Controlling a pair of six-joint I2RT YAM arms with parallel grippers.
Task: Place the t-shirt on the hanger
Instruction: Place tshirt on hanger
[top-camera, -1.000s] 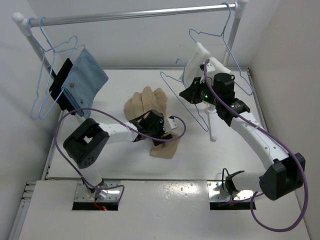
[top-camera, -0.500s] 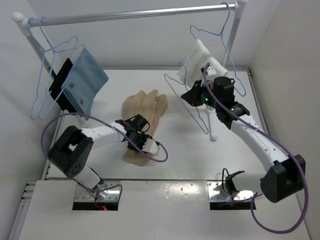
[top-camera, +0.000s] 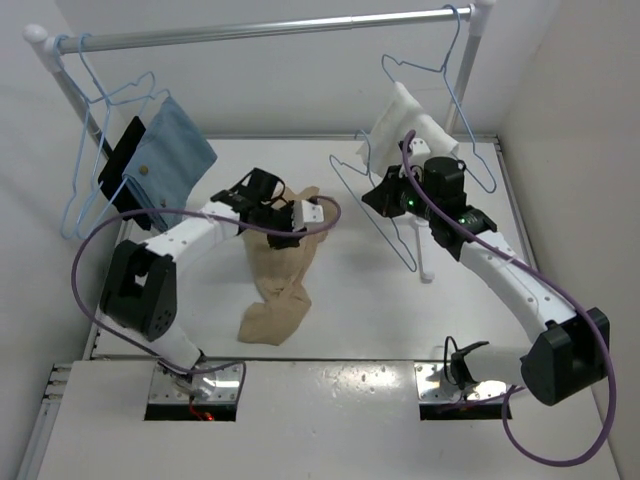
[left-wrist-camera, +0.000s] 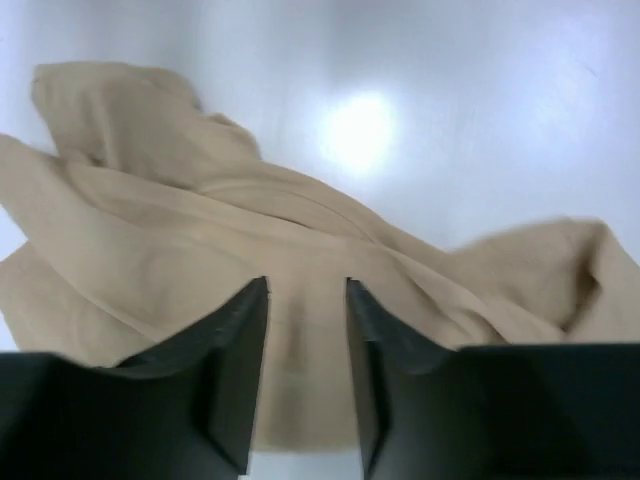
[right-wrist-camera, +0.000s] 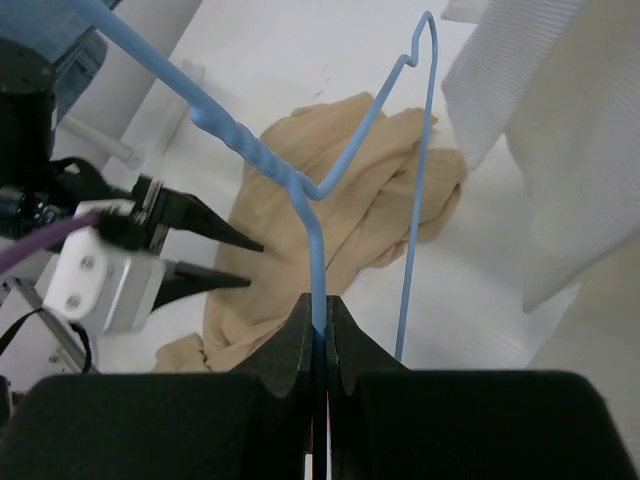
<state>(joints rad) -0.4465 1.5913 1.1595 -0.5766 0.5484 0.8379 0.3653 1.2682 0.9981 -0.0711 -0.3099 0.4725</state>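
The white table (top-camera: 380, 320) carries the tan t-shirt (top-camera: 272, 300) (drawn out long, its lower end crumpled).

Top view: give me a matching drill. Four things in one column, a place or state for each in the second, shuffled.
Things:
1. t-shirt
2. hanger
3. blue cloth
4. white cloth

Places or states:
A. hanging by the left end of the rail
B. clamped in the right gripper
C. hanging near the rail's right end
D. on the table, under the open left gripper

Pairs: 1-D, 2-B, 3-A, 4-C
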